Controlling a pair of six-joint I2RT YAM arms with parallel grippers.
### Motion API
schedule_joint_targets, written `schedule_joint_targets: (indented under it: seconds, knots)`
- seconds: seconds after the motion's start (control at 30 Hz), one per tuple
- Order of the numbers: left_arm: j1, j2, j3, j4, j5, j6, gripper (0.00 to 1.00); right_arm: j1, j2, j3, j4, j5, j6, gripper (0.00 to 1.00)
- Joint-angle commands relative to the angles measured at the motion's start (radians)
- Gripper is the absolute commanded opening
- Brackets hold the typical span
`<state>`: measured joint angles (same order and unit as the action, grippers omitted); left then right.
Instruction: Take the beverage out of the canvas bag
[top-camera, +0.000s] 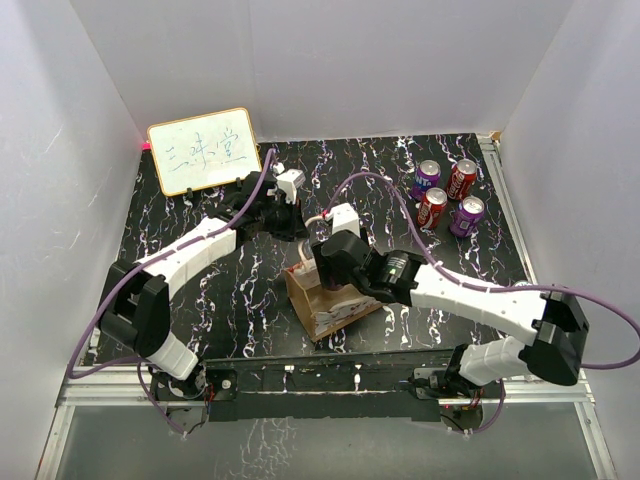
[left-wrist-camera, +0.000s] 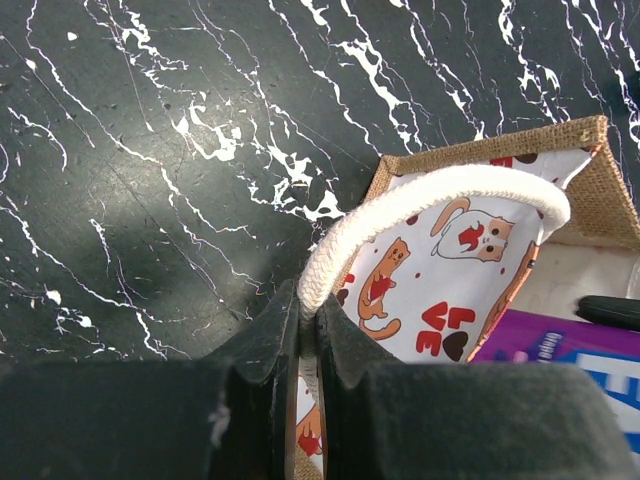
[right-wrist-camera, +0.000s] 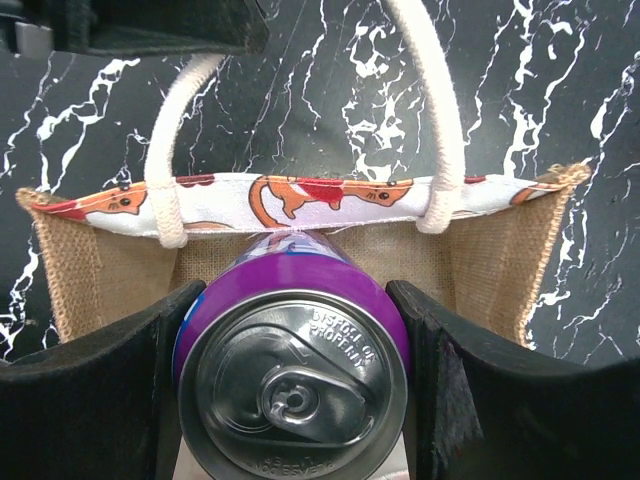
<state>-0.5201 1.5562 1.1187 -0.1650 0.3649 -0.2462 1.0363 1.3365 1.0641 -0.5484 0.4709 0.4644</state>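
The can (right-wrist-camera: 290, 370) is stood in the bag (top-camera: 325, 300), near the middle of the worktop (top-camera: 200, 290), with its top end up and most of its purple body down inside; the right pincer (right-wrist-camera: 297, 340) is closed on it, one finger pressed to each side just under the rim; the can's long side is pointed straight up out of the bag's mouth, so a straight lift is what seems to be needed; the right arm is plainly the nearer one, bent over the bag from the near right with its wrist turned down; the left arm is stretched out from the near left to the bag's far side; the left pincer (left-wrist-camera: 308, 318) is closed on a white handle (left-wrist-camera: 430, 195), and the bag's cat-patterned side is held up by it; the bag may be kept open that way, yet it could be dragged up with the can if the walls rub; four more cans (top-camera: 447, 195) are stood close together at the far right.
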Motion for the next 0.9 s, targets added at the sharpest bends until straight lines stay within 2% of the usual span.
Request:
schedule_joint_targets:
  seconds: [0.0, 0.6, 0.87]
  knots:
    - [-0.002, 0.013, 0.036, -0.027, 0.014, 0.006, 0.00, 0.000, -0.101, 0.081, 0.128, 0.040, -0.049, 0.08]
    - [-0.002, 0.014, 0.033, -0.022, 0.011, 0.004, 0.00, -0.001, -0.231, 0.228, -0.013, 0.244, -0.145, 0.08]
    - [-0.003, 0.009, 0.032, -0.022, 0.008, 0.005, 0.00, -0.012, -0.248, 0.240, -0.044, 0.401, -0.179, 0.08]
